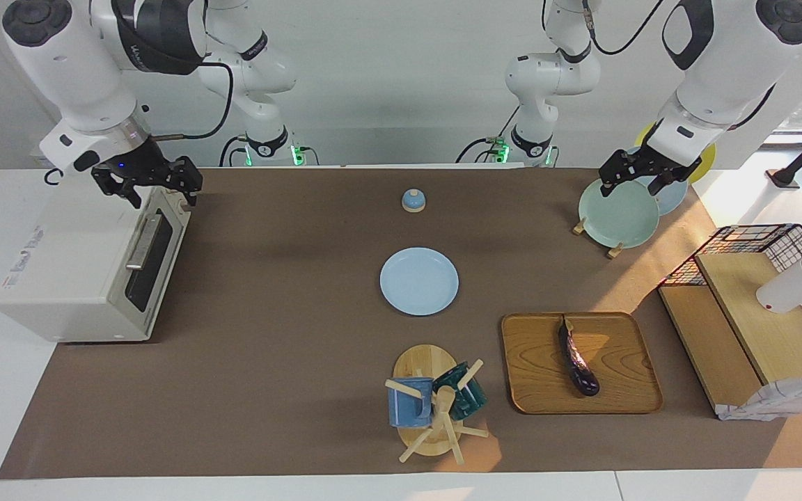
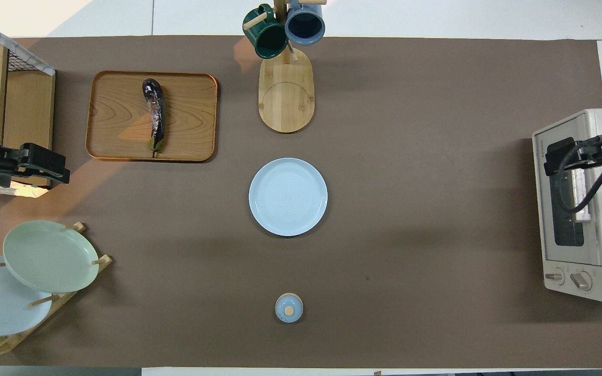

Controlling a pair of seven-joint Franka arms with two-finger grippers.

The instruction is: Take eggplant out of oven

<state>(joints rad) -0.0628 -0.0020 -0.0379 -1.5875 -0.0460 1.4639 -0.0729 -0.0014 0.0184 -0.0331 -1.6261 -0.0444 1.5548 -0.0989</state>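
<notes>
Fingers of both grippers spread, empty: right gripper (image 1: 157,182) over closed oven (image 1: 88,268); left gripper (image 1: 641,178) beside plate rack. Eggplant (image 1: 577,357) on wooden tray (image 1: 624,379).

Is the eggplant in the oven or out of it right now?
Out. The eggplant lies on the wooden tray, apart from the oven, whose door is shut.

red warning label on oven (image 2: 588,209), wording unreadable
</notes>
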